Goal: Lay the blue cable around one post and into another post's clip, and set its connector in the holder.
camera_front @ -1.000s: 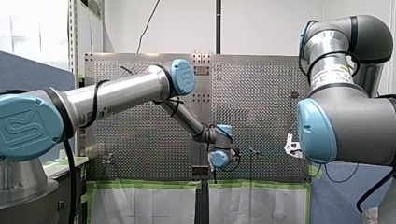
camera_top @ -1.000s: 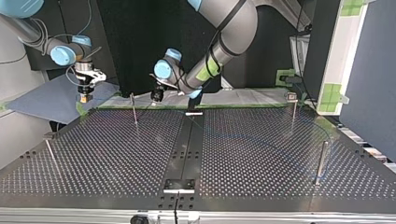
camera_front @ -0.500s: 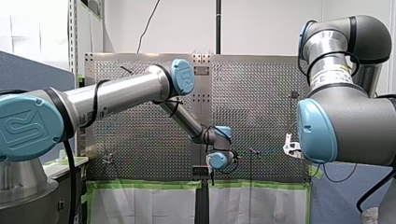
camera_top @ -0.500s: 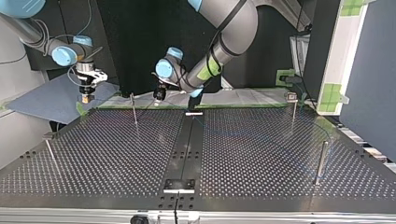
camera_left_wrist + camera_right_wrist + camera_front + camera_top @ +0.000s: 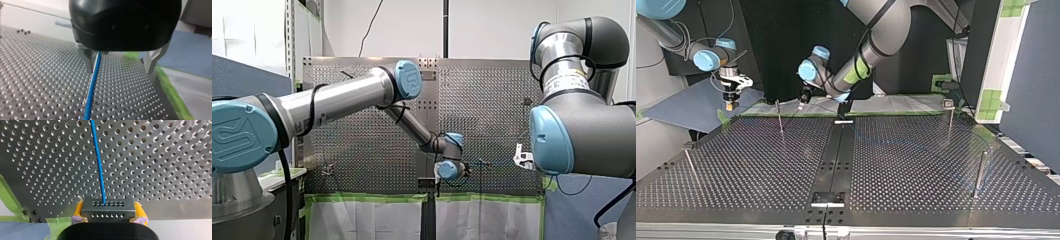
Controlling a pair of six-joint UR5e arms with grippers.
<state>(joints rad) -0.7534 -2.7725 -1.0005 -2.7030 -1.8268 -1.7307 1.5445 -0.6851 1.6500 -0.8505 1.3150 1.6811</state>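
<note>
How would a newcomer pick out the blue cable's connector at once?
In the right wrist view, find the perforated metal table and follow the thin blue cable across it to my right gripper. The connector is the grey rectangular block clamped between the yellow pads. Unlike the flat table, it is a raised block with neat rows of tiny holes, the cable entering one.
</note>
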